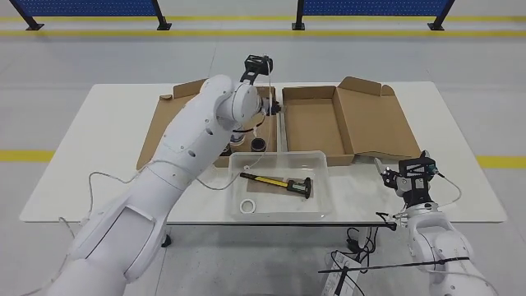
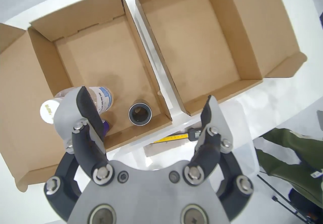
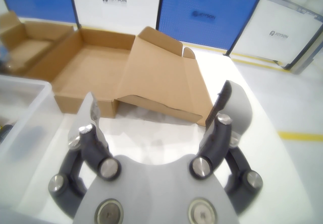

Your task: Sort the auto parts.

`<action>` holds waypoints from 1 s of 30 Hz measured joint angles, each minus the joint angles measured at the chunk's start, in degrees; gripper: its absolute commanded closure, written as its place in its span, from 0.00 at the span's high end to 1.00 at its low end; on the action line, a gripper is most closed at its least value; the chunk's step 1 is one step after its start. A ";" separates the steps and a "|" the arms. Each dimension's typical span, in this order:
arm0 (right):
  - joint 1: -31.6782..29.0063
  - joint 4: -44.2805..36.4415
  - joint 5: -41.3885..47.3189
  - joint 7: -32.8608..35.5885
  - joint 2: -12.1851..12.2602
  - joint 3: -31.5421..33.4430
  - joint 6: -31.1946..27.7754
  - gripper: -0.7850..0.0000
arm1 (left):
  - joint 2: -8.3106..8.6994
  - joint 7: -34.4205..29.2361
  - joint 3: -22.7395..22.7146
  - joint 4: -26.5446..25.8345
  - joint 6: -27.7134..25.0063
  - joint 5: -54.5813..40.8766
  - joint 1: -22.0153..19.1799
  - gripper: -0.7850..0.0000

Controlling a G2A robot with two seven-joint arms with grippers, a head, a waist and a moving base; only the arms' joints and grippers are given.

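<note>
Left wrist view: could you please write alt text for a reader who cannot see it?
The open left gripper hangs above a cardboard box that holds a clear bottle and a black ring-shaped part. A second cardboard box stands beside it on the white table.

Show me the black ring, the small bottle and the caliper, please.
black ring [image 2: 140,123]: left wrist view, on its dark rim.
bottle [image 2: 104,98]: left wrist view, on its label.
caliper [image 1: 275,183]: top view, on the yellow middle of its bar.
</note>
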 measured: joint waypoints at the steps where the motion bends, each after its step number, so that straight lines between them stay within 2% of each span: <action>1: 0.00 0.00 0.00 0.00 0.00 0.00 0.00 1.00 | 0.57 0.11 -1.16 -2.52 -0.31 1.20 1.17 1.00; 6: 0.00 0.00 0.00 0.00 0.00 0.00 0.00 1.00 | 3.19 -0.44 -8.35 -13.90 -0.61 6.00 7.27 1.00; 15: 0.00 0.00 0.00 0.00 0.00 0.00 0.00 1.00 | 6.39 -2.95 -18.18 -24.85 -1.10 19.73 14.40 1.00; 21: 0.00 0.00 0.00 0.00 0.00 0.00 0.00 1.00 | 7.46 -6.06 -22.07 -29.85 -2.78 24.64 18.39 1.00; 30: 0.00 0.00 0.00 0.00 0.00 0.00 0.00 1.00 | 8.36 -13.46 -24.70 -38.63 -5.67 26.42 25.71 1.00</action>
